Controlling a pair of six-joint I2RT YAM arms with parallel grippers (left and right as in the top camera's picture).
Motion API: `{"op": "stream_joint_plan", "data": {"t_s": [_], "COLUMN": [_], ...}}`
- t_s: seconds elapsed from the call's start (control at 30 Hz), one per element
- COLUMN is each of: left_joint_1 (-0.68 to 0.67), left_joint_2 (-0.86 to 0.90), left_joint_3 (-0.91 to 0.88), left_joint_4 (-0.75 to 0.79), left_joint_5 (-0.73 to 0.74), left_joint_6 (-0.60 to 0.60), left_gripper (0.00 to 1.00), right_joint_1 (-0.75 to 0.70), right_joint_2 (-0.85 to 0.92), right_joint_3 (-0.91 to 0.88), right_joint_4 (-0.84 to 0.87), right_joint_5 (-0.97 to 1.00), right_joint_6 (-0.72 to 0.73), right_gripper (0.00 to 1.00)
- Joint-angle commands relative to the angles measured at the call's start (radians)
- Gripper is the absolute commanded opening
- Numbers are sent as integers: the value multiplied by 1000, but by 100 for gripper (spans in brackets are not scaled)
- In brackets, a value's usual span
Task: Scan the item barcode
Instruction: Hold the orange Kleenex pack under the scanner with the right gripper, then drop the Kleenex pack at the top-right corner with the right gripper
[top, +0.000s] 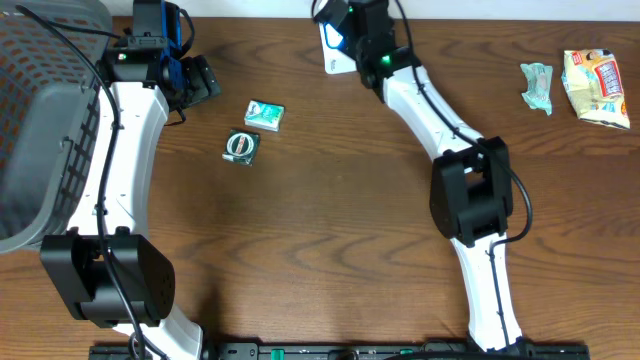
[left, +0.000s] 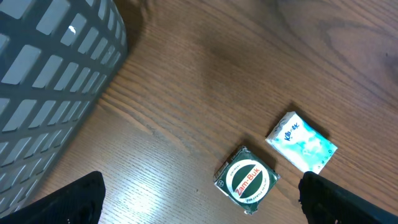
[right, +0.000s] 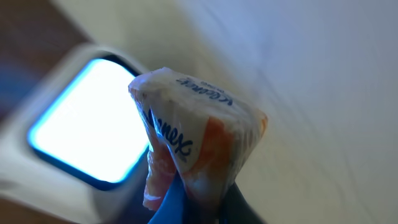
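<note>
The soft white-and-orange plastic tissue pack (right: 199, 137), printed with blue Kleenex lettering, is pinched at its lower end in my right gripper (right: 199, 210), and its crumpled top sticks up at a tilt. It hangs close in front of the white rounded scanner block (right: 93, 134), whose rectangular window glows pale blue. I cannot tell whether the two touch.
</note>
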Motion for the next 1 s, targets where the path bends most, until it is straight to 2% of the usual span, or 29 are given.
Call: {"op": "stream_joint_plan", "data": {"t_s": [0.0,0.2,0.47,0.53,0.57,0.63,0.7,0.73,0.8,0.83,0.87,0.9,0.93,0.97], "left_joint_1": [0,0,0,0,0,0,0,0,0,0,0,0,0,0], "left_joint_2": [6,6,6,6,6,6,6,6,6,6,6,6,6,6], "left_joint_3": [6,6,6,6,6,6,6,6,6,6,6,6,6,6], "left_joint_4": [0,0,0,0,0,0,0,0,0,0,0,0,0,0], "left_joint_5": [-12,-12,-12,-12,-13,-12,-12,-12,-12,-12,-13,-12,-12,-12], "left_joint_6": [6,6,6,6,6,6,6,6,6,6,6,6,6,6], "left_gripper": [98,98,98,98,98,98,98,98,98,98,98,98,98,98], "right_joint_1": [-104,-270,-447,-474,-487,-507,-520,-525,-526,-525,-521,-517,-509,-500], "right_joint_2": [-42,-81,-81,-81,-81,-81,-80,-80,-80,-80,-80,-80,-80,-80], "right_joint_3": [21,21,20,20,19,19,19,19,19,19,19,19,19,19], "right_joint_4": [-45,-259,-449,-461,-467,-484,-499,-507,-522,-528,-539,-544,-551,-555], "right_joint_5": [131,137,329,386,400,399,399,398,367,340,289,262,222,187], "right_joint_6": [194,267,281,296,319,349,386,409,444,450,450,450,450,450], "right_gripper": [1,1,2,14,28,32,59,66,68,75,86,94,98,99]}}
